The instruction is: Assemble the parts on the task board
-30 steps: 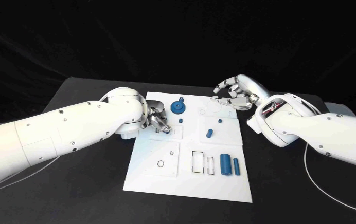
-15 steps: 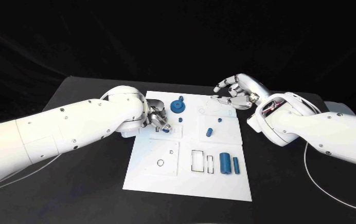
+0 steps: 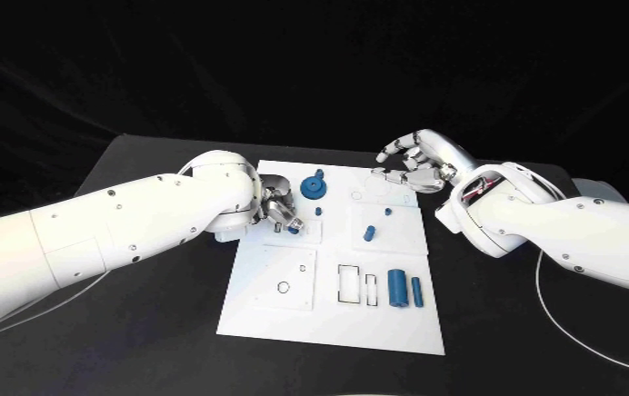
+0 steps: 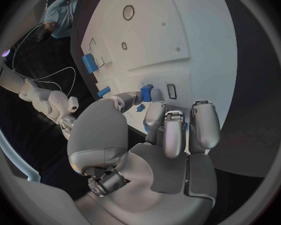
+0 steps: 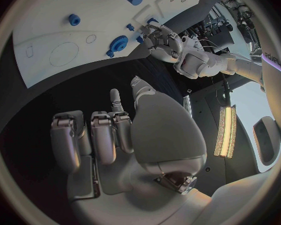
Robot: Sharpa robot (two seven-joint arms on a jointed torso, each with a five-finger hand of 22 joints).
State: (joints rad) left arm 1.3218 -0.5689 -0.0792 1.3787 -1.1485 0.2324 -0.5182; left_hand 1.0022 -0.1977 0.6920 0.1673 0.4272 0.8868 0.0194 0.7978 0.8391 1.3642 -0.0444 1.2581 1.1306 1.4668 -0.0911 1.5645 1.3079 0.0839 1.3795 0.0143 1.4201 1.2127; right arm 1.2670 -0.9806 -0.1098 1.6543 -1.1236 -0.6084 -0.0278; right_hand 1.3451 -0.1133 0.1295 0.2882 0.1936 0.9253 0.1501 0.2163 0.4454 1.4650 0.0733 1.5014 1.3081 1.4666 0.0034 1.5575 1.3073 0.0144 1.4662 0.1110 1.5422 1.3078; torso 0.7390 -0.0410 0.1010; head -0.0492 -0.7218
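Note:
The white task board (image 3: 295,323) lies in the middle of the black table. My left hand (image 3: 275,207) hovers low over the board's far left part and pinches a small blue part (image 4: 147,92) between thumb and finger, close to a small rectangular slot (image 4: 172,91). A round blue gear-like part (image 3: 314,187) stands just beyond that hand. My right hand (image 3: 417,165) hangs over the board's far right corner, fingers loosely curved and apart, holding nothing. A small blue peg (image 3: 388,211) and a blue oblong part (image 3: 370,232) lie near it.
A blue block (image 3: 396,289) and a slim blue bar (image 3: 417,291) lie side by side at the board's near right, beside an outlined rectangular recess (image 3: 350,285). Two round holes (image 3: 284,287) mark the near left panel. A thin cable (image 3: 551,310) curves over the table at the right.
My left hand has shifted slightly toward the far side of the board with the small part in its pinch. The right hand has barely moved.

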